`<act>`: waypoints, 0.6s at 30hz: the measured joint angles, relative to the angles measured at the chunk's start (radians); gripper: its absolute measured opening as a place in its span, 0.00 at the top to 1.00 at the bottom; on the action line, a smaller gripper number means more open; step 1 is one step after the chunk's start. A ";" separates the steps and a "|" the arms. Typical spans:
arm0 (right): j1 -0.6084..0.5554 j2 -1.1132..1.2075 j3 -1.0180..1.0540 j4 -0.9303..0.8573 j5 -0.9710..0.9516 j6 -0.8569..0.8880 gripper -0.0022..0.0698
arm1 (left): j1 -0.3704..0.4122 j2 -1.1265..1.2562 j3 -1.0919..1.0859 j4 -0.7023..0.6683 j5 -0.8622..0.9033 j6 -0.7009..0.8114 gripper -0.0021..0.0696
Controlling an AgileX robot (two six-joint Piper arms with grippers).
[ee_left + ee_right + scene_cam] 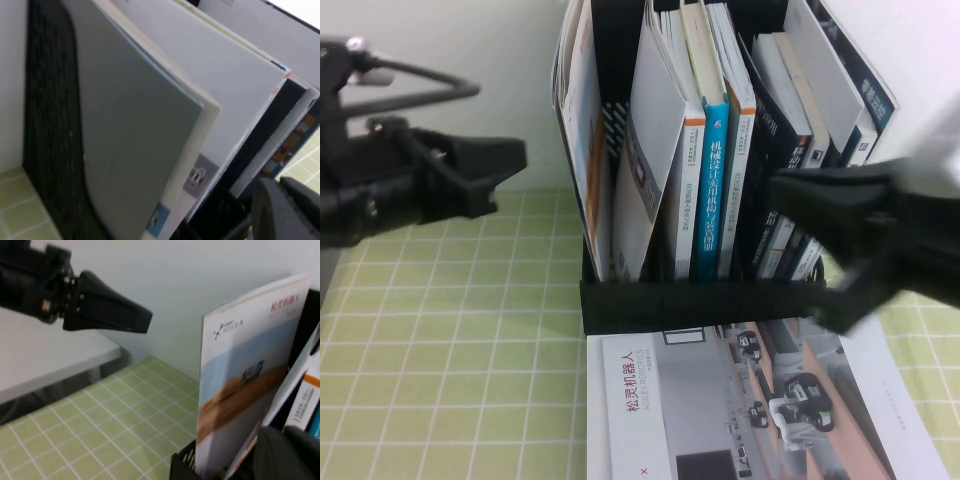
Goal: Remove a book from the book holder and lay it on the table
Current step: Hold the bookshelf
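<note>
The book holder stands on the green-gridded tabletop, packed with upright books. The book leans in its leftmost slot. A magazine lies flat just before the holder. The left tool hovers left of the holder, its opening indiscernible. The right tool hangs closed and empty before the right slots.

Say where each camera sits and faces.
High: raised, robot's side, looking down at black plastic book holder on green grid-cloth table; left gripper hovers left of it, right gripper, shut, at its right.
Left wrist: beside holder, facing grey back of white-and-tan softcover book.
Right wrist: faces that book's front, left gripper beyond.
Shared: both wrists see that book.
</note>
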 joint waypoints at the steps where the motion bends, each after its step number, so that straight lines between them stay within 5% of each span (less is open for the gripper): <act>1: 0.037 0.046 -0.027 0.005 -0.052 -0.010 0.94 | -0.006 0.027 -0.022 -0.007 0.007 0.004 0.97; 18: 0.074 0.586 -0.376 0.029 -0.175 0.166 0.79 | -0.178 0.174 -0.153 -0.028 -0.142 0.190 0.97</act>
